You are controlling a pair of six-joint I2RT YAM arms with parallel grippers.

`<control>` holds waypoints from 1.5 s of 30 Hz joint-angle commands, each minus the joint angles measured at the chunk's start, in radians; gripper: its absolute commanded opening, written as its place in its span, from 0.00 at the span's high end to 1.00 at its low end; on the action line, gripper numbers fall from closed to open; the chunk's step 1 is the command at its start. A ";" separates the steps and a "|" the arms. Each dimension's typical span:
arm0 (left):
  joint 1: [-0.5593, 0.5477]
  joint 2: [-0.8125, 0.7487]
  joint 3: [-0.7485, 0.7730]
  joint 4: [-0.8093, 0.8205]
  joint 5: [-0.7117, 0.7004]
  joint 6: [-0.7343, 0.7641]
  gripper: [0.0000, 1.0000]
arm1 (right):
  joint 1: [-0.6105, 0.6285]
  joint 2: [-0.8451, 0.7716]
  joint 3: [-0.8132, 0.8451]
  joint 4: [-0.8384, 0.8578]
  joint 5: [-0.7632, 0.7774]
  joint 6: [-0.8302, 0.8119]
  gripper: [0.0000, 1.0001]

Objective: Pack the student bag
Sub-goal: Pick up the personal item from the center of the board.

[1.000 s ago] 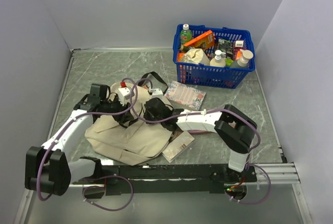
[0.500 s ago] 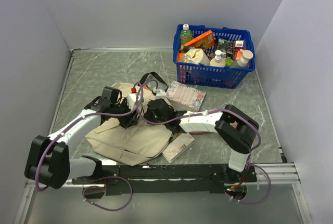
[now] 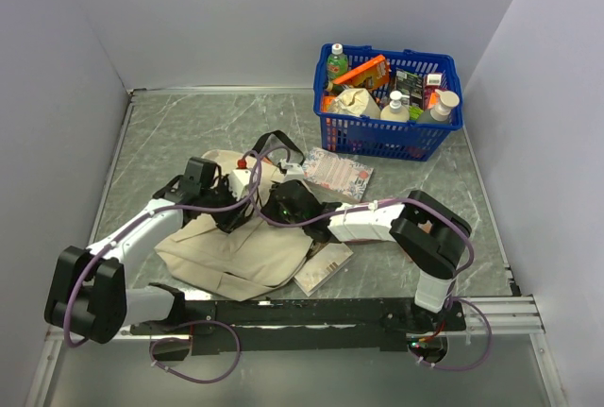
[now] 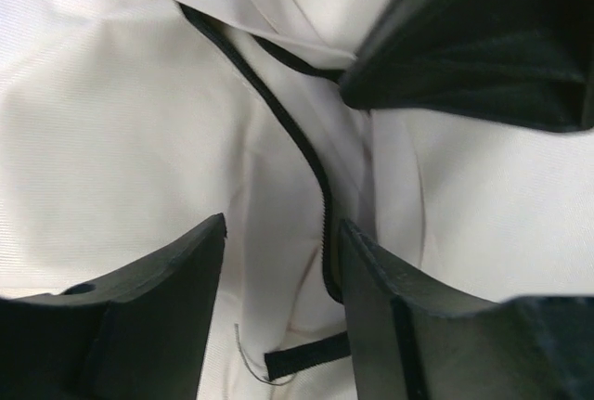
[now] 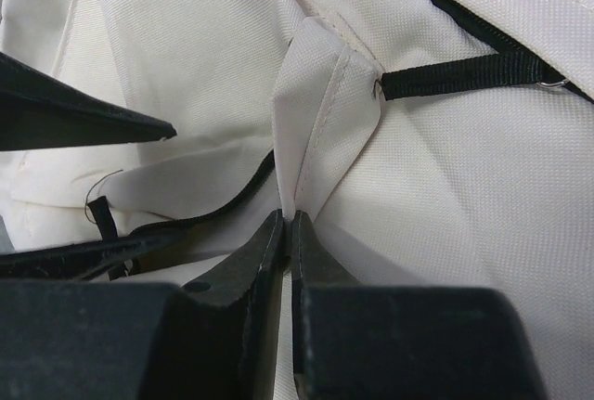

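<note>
L pincer [image 4: 281,233] jaws apart; R pincer [image 5: 286,222] clamped tight.

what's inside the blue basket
The basket holds a green bottle, an orange box, a beige pouch, a white bottle, another, and small packs. Whatever lies beneath them is covered.

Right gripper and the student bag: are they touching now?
Touching. The right wrist view shows the right gripper pinching a raised fold of the student bag between its closed jaws.
</note>
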 commanded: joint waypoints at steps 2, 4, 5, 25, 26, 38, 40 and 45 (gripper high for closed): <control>-0.023 -0.012 -0.020 -0.079 0.008 0.044 0.43 | 0.000 0.015 -0.062 -0.180 -0.047 -0.022 1.00; -0.028 -0.009 -0.029 -0.070 -0.019 0.053 0.47 | -0.001 0.018 -0.054 -0.183 -0.050 -0.022 1.00; -0.032 0.003 -0.027 -0.067 -0.047 0.053 0.50 | -0.001 0.016 -0.051 -0.184 -0.050 -0.024 1.00; -0.029 -0.156 0.172 -0.007 -0.159 -0.103 0.99 | -0.164 -0.397 -0.149 -0.386 0.005 -0.039 0.23; -0.029 -0.158 0.169 -0.007 -0.165 -0.097 0.99 | -0.200 -0.453 -0.195 -0.414 0.020 -0.030 0.15; -0.028 -0.161 0.131 -0.023 -0.155 -0.072 0.99 | -0.679 -0.864 -0.301 -1.210 0.184 0.261 0.00; -0.028 -0.153 0.140 -0.033 -0.155 -0.068 0.99 | -0.795 -0.898 -0.320 -1.214 0.163 0.231 0.00; -0.023 -0.124 0.164 -0.052 -0.148 -0.045 0.99 | -0.954 -0.906 -0.333 -1.215 0.108 0.232 0.00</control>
